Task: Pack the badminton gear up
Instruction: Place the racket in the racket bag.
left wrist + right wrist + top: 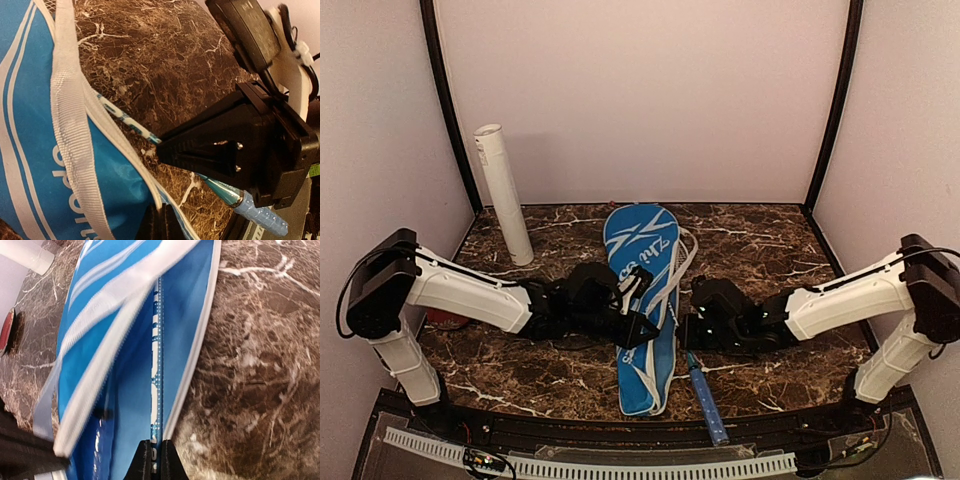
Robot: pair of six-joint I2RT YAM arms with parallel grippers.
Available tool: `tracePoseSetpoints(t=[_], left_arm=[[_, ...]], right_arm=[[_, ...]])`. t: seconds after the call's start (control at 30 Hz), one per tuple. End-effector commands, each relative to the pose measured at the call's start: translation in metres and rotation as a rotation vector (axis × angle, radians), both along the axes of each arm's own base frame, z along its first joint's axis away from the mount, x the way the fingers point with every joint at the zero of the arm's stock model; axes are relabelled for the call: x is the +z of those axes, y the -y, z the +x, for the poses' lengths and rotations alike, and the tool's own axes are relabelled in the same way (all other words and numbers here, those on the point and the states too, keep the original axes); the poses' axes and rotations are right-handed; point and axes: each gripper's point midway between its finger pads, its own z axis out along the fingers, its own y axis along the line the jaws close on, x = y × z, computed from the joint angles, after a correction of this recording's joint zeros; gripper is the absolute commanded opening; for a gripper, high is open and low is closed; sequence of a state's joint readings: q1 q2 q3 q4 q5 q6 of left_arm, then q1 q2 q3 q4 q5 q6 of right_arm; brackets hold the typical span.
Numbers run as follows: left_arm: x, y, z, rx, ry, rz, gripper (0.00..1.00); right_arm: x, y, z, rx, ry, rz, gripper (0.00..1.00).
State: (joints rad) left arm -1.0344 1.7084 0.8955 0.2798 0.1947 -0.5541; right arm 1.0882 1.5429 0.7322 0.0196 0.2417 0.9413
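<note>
The blue racket cover (pixel 642 262) lies lengthwise mid-table, its right edge open. My left gripper (pixel 638 326) is shut on the cover's upper edge; in the left wrist view my left gripper (pixel 161 210) pinches the white piping of the cover (pixel 30 150). My right gripper (pixel 687 331) is shut on a racket's thin shaft (pixel 158 360), which runs into the open cover (pixel 125 405); the right wrist view shows my right gripper (pixel 156 444). The racket's blue handle (pixel 708 405) sticks out toward the near edge. The white tube (pixel 503 195) stands at back left. No shuttlecocks or second racket show.
A small red oval object (pixel 445 318) lies by the left arm, partly hidden, and shows in the right wrist view (pixel 6 327). The cover's white strap (pixel 67 100) drapes over it. Walls close the back and sides. Bare marble lies right of the cover.
</note>
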Motion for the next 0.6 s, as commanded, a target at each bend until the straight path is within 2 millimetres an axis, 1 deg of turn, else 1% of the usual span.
tracePoseSetpoints(t=[0.0, 0.03, 0.13, 0.4, 0.43, 0.47, 0.57], left_arm=[[0.011, 0.017, -0.019, -0.094, 0.022, -0.050, 0.00], [0.010, 0.017, -0.021, -0.100, 0.022, -0.049, 0.00], [0.005, 0.017, -0.028, -0.111, 0.014, -0.046, 0.00], [-0.007, 0.014, -0.041, -0.116, -0.016, -0.033, 0.00], [-0.008, 0.013, -0.041, -0.110, -0.022, -0.030, 0.00], [-0.009, 0.012, -0.041, -0.104, -0.022, -0.027, 0.00], [-0.013, 0.010, -0.039, -0.073, -0.034, -0.018, 0.00]], right_arm=[[0.037, -0.030, 0.032, -0.021, 0.107, 0.136, 0.00], [0.031, -0.032, 0.035, -0.025, 0.103, 0.128, 0.00], [0.025, -0.035, 0.045, -0.041, 0.104, 0.127, 0.00], [0.025, -0.036, 0.068, -0.084, 0.130, 0.164, 0.00], [0.025, -0.037, 0.070, -0.079, 0.134, 0.165, 0.00], [0.024, -0.042, 0.066, 0.009, 0.155, 0.137, 0.00], [0.023, -0.047, 0.067, 0.036, 0.146, 0.152, 0.00]])
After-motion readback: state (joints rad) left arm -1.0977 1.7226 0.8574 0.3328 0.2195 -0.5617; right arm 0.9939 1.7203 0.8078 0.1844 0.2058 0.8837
